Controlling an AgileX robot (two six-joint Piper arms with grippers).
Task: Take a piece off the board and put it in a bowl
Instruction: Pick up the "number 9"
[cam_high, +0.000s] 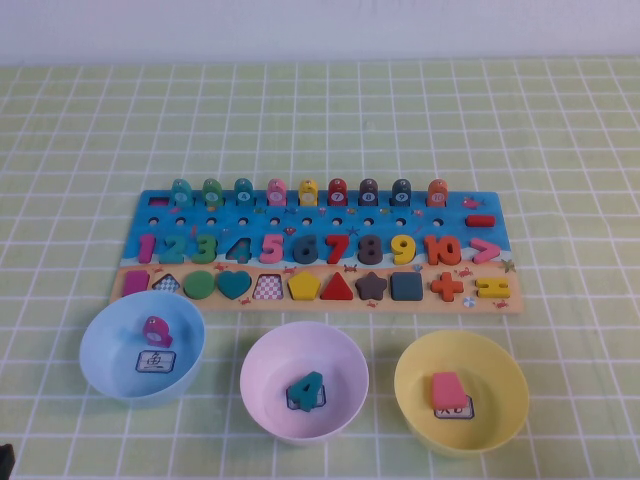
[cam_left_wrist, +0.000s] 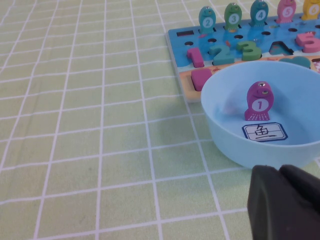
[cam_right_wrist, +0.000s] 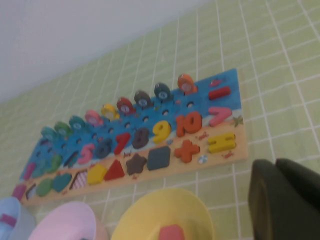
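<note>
The yellow numeral 9 (cam_high: 403, 248) lies in its slot on the board (cam_high: 455, 222), between the dark 8 and the orange 10; it also shows in the right wrist view (cam_right_wrist: 161, 130). The pale pink bowl (cam_high: 262, 352) stands in front of the board's middle and holds a teal 4 (cam_high: 306, 390). My left gripper (cam_left_wrist: 280, 169) is shut and empty, low beside the light blue bowl (cam_left_wrist: 235, 145). My right gripper (cam_right_wrist: 276, 162) is shut and empty, raised and out of the high view. Only the left gripper's fingers show in the high view.
The light blue bowl (cam_high: 100, 350) at the left holds a magenta fish peg (cam_high: 157, 331). The yellow bowl (cam_high: 505, 400) at the right holds a pink block (cam_high: 449, 389). A row of fish pegs (cam_high: 308, 191) stands along the board's far edge. Green checked cloth covers the table.
</note>
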